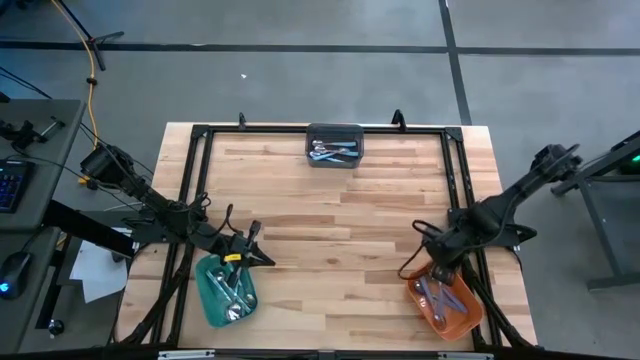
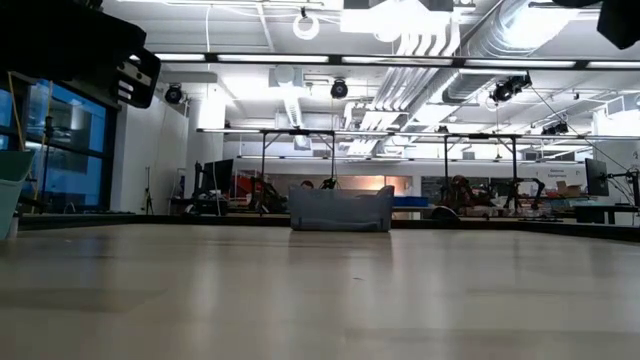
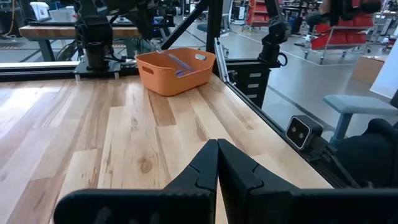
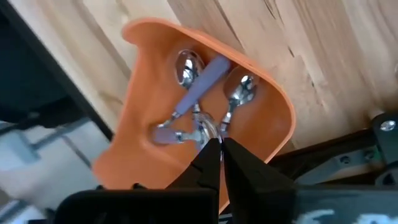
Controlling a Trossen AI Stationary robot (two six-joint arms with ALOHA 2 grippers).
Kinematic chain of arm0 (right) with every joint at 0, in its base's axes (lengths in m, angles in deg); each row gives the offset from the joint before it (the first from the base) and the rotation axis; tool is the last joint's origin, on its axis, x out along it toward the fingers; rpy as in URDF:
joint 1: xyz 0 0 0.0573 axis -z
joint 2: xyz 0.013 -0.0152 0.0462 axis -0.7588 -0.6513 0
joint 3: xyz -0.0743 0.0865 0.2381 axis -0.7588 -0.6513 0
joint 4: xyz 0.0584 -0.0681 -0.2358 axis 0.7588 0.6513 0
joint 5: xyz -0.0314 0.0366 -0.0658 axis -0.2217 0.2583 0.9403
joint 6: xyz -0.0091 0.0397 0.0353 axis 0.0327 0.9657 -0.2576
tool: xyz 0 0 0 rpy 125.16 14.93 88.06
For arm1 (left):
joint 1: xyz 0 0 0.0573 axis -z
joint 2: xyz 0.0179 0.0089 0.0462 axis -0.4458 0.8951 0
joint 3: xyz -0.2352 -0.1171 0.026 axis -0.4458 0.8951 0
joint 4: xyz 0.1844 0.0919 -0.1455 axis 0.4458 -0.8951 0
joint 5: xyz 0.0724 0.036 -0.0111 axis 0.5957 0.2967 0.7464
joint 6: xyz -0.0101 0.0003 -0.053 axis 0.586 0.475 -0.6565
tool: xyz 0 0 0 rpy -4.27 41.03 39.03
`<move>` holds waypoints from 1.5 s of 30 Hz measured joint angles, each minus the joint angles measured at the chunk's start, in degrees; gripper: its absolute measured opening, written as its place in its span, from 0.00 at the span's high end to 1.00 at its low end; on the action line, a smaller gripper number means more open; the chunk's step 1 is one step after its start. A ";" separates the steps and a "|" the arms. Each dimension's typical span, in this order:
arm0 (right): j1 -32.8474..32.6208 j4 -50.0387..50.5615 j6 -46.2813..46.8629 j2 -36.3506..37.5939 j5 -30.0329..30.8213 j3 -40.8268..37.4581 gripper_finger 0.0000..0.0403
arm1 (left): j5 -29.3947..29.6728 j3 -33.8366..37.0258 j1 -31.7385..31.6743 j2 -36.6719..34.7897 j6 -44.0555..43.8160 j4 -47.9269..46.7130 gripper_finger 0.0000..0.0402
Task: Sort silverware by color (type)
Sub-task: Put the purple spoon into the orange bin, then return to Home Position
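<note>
Spoons lie in three bins. The orange bin (image 1: 450, 300) at the near right holds lavender-handled spoons (image 4: 198, 87). The green bin (image 1: 212, 296) at the near left holds more spoons (image 1: 234, 292). The dark grey bin (image 1: 335, 144) at the far edge holds several spoons (image 1: 333, 152). My left gripper (image 1: 254, 250) hangs shut just past the green bin's far rim and points across the table toward the orange bin (image 3: 176, 68). My right gripper (image 4: 220, 151) is shut above the orange bin (image 4: 143, 124) and holds nothing.
A black frame rail (image 1: 322, 128) runs around the wooden table top (image 1: 330, 230). The middle of the table shows bare wood. In the low view the grey bin (image 2: 340, 210) stands far off and the green bin's wall (image 2: 10, 190) shows at the edge.
</note>
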 joint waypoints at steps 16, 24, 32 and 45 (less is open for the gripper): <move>-1.41 -0.20 -13.41 -15.16 1.19 0.00 1.00 | -1.44 0.00 -4.85 0.00 -2.58 0.10 1.00; -1.42 0.63 -14.92 -14.84 5.26 3.92 1.00 | -9.24 0.00 -12.61 0.00 0.07 0.44 1.00; 3.21 -4.28 -31.86 -12.19 24.72 9.35 1.00 | -21.07 -0.02 -23.76 0.00 2.60 1.11 1.00; 32.05 -34.89 -75.27 -12.89 10.87 9.33 1.00 | -33.92 -0.07 -38.90 0.00 5.18 4.63 1.00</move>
